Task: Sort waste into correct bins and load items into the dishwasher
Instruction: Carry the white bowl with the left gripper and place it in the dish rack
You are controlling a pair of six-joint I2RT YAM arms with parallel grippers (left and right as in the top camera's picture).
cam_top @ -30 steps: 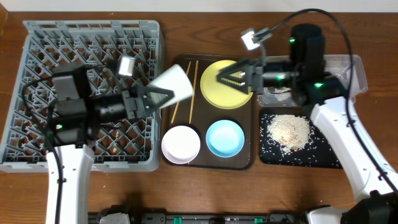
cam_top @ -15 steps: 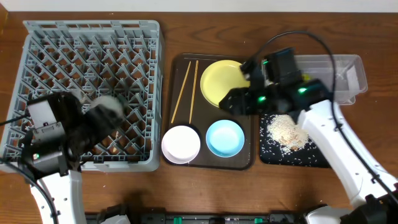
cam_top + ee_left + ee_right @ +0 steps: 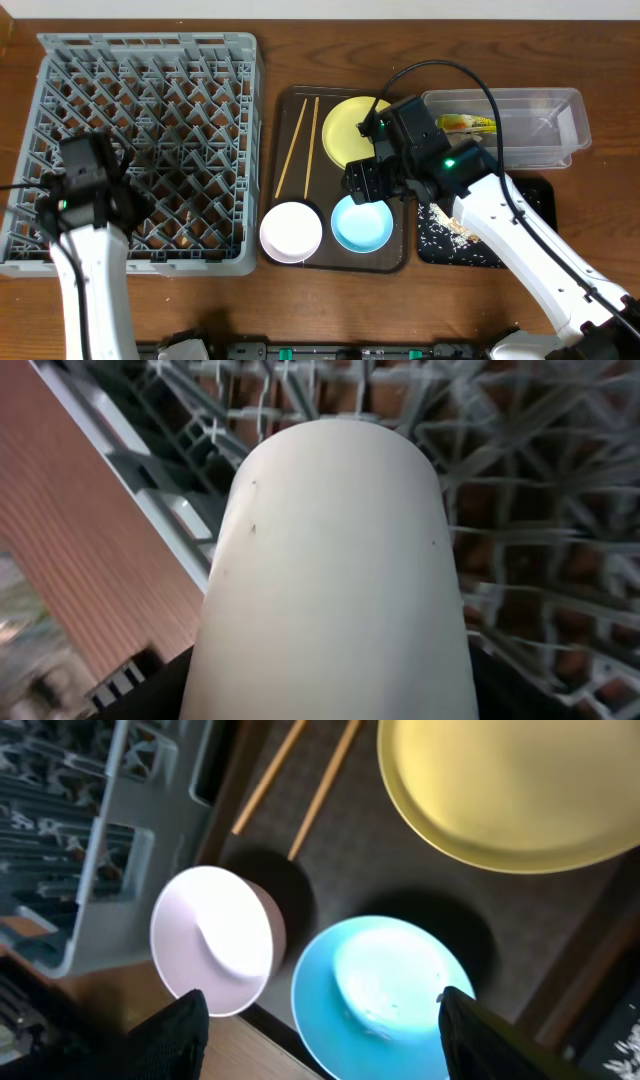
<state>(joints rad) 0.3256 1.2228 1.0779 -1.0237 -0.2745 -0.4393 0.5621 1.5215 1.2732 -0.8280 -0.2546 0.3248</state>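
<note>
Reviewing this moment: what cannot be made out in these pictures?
Left wrist: the white cup fills the frame, hiding the dish rack cell beneath it.
Overhead: the left arm covers that cup.
Overhead: the right arm covers part of the black tray and its crumbs.

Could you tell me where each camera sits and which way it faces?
Overhead: above the table, looking straight down on dish rack, brown tray and both arms.
Left wrist: on the left arm, facing past its fingers at the gripped white cup over the rack.
Right wrist: on the right arm, looking down between open fingers at blue bowl and yellow plate.
Shared: overhead and right wrist both show bowl and plate.
</note>
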